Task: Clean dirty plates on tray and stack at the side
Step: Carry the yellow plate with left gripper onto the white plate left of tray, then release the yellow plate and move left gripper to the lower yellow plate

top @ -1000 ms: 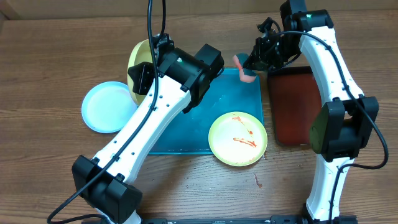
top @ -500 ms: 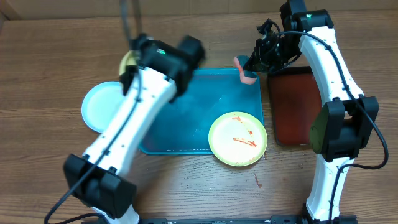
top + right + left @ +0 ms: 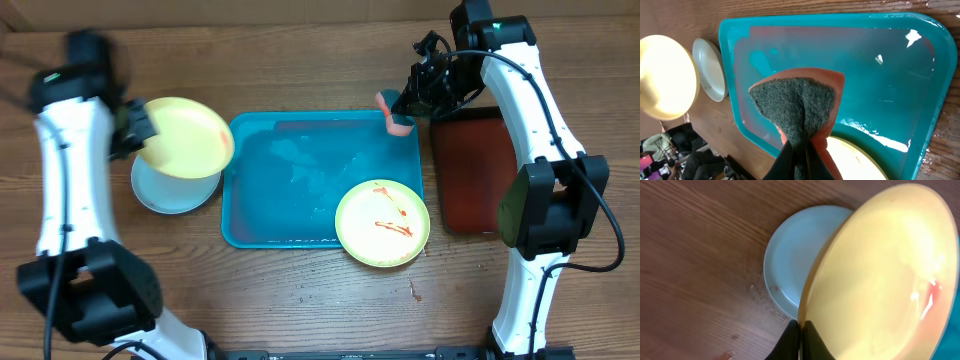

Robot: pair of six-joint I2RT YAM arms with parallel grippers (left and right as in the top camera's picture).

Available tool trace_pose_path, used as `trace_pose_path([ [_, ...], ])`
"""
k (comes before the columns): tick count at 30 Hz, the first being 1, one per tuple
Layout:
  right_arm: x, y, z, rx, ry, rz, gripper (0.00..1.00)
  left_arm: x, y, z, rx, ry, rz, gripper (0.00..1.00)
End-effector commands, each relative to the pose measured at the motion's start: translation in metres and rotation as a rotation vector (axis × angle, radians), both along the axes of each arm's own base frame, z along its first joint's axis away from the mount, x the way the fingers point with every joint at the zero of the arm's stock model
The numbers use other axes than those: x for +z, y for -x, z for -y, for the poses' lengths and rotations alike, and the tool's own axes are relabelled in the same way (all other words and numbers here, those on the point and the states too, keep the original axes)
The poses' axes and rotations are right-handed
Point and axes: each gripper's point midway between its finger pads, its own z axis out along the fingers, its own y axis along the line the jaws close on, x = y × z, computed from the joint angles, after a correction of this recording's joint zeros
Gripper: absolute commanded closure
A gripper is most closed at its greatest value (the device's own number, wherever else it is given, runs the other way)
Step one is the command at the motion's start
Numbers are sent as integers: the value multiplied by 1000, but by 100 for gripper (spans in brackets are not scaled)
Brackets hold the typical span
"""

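Left claw (image 3: 799, 330) clenched on yellow plate (image 3: 880, 270) rim: level over mint plate (image 3: 790, 260), lower centred until nested, then release. Right claw (image 3: 800, 152) grasping sponge (image 3: 795, 97).

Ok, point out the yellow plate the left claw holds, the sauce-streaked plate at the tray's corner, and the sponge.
held yellow plate (image 3: 185, 137), overhead view, middle of its face.
sauce-streaked plate (image 3: 382, 222), overhead view, centre of its face.
sponge (image 3: 799, 97), right wrist view, dark scouring side.
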Motion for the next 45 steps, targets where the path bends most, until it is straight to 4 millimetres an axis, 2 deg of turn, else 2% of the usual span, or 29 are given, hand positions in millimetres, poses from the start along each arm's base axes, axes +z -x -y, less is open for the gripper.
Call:
trace_pose_path([
  [1, 30, -1, 0, 7, -14, 81, 96, -17, 4, 5, -32, 213, 75, 96],
  [6, 30, -1, 0, 6, -14, 78, 96, -58, 13, -19, 42, 249, 111, 96],
  [12, 30, 1, 0, 6, -13, 72, 96, -89, 12, -26, 42, 205, 136, 96],
  [16, 29, 2, 0, 7, -11, 63, 96, -103, 19, -40, 127, 125, 107, 96],
  [22, 29, 3, 1, 7, -11, 60, 96, -107, 30, -50, 152, 61, 54, 96],
  [23, 29, 3, 0, 7, -11, 61, 96, -107, 31, -49, 149, 62, 49, 92],
  [24, 29, 3, 0, 7, -11, 61, 96, -108, 34, -48, 142, 65, 38, 84],
  [27, 29, 3, 0, 7, -11, 61, 96, -109, 35, -44, 116, 69, 24, 68],
  [29, 29, 3, 0, 7, -11, 61, 96, -108, 32, -41, 104, 67, 28, 63],
  [31, 29, 3, 1, 7, -11, 60, 96, -104, 27, -35, 67, 67, 33, 63],
  [34, 29, 3, 1, 7, -11, 60, 96, -92, 14, -15, -19, 78, 43, 64],
  [37, 29, 3, 1, 7, -11, 60, 96, -74, -6, 25, -153, 152, 84, 64],
  [41, 29, 2, 0, 7, -11, 63, 96, -60, -24, 109, -366, 304, 132, 62],
  [45, 29, 2, 0, 7, -11, 63, 96, -56, -20, 199, -549, 435, 122, 57],
])
